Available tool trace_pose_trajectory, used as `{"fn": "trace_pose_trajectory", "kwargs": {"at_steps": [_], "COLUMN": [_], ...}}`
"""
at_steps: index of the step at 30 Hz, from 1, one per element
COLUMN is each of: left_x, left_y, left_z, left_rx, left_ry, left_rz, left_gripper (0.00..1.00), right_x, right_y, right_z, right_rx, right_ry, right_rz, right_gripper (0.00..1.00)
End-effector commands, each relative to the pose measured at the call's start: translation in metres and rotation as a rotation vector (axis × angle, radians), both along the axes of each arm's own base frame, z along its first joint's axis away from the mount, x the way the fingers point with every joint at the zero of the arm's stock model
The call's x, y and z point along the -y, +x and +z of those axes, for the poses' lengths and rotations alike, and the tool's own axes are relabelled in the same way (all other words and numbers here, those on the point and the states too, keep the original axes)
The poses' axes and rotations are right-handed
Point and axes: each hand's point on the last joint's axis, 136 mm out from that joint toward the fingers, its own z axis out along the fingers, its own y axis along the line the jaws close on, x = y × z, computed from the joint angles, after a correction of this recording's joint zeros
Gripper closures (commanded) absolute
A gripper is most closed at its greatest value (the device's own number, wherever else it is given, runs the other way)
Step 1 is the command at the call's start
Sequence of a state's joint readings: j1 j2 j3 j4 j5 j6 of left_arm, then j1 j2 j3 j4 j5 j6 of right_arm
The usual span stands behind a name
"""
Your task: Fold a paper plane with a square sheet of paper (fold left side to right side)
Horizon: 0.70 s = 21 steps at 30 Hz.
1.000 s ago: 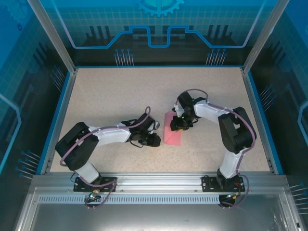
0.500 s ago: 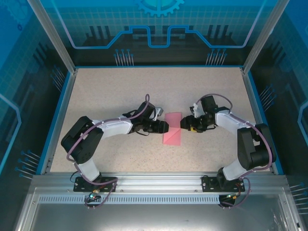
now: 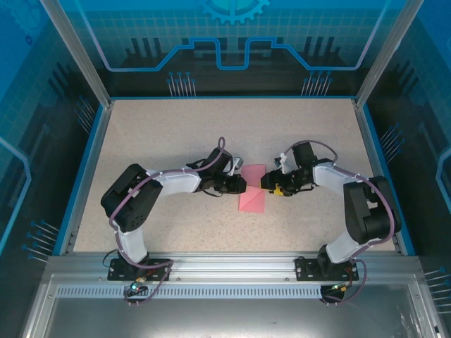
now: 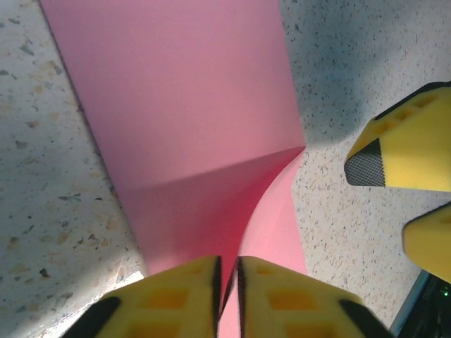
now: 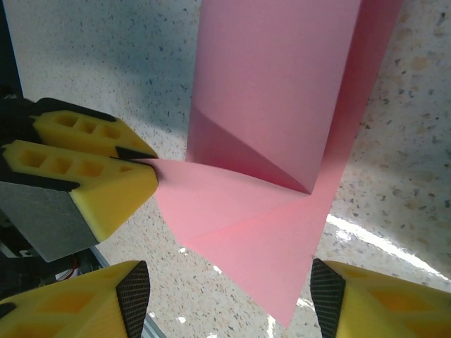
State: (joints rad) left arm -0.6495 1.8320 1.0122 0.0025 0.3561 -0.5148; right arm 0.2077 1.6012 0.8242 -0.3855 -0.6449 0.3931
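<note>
- Starting at the near edge: both arm bases are bolted to the aluminium rail (image 3: 225,273). The left arm's elbow has swung farther in over the table than a second ago.
- Left gripper (image 3: 240,185): a second ago it lay beside the lower left edge of the pink sheet (image 3: 252,199), clear of it. Its jaws are now closed on the sheet's left flap, higher up, and the pinched layer lifts in a curve off the layer beneath.
- Right gripper (image 3: 267,183): a second ago it sat over the sheet's top. It now stands at the sheet's right edge with its jaws wide apart, gripping nothing. In the right wrist view the sheet's near corner lies between the two fingertips.
- Pink sheet: folded to a narrow strip, lying at mid-table between the two grippers — position unchanged.
- Table surface (image 3: 162,141): speckled beige, with a blue border.
- Enclosure: translucent blue back panel (image 3: 232,42) with a printed circuit pattern — similar panels on both sides, set in metal posts.
</note>
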Motion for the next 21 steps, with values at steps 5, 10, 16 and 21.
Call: {"fn": "trace_pose_trajectory", "kwargs": {"at_steps": [5, 10, 16, 21], "left_x": [-0.007, -0.008, -0.01, -0.018], "left_y": [0.003, 0.002, 0.001, 0.007], "left_z": [0.007, 0.007, 0.008, 0.027], "left_rx": [0.026, 0.027, 0.03, 0.054], "left_ry": [0.025, 0.03, 0.033, -0.018], "left_rz": [-0.001, 0.001, 0.005, 0.053], "left_gripper": [0.87, 0.87, 0.84, 0.71], "right_x": [-0.018, -0.031, -0.047, -0.055], "right_y": [0.002, 0.006, 0.014, 0.021], "right_z": [-0.006, -0.011, -0.015, -0.008], "right_rx": [-0.053, -0.065, -0.074, -0.044], "right_ry": [0.066, 0.083, 0.117, 0.147], "right_rz": [0.021, 0.038, 0.062, 0.077], "right_gripper": [0.36, 0.38, 0.5, 0.71]}}
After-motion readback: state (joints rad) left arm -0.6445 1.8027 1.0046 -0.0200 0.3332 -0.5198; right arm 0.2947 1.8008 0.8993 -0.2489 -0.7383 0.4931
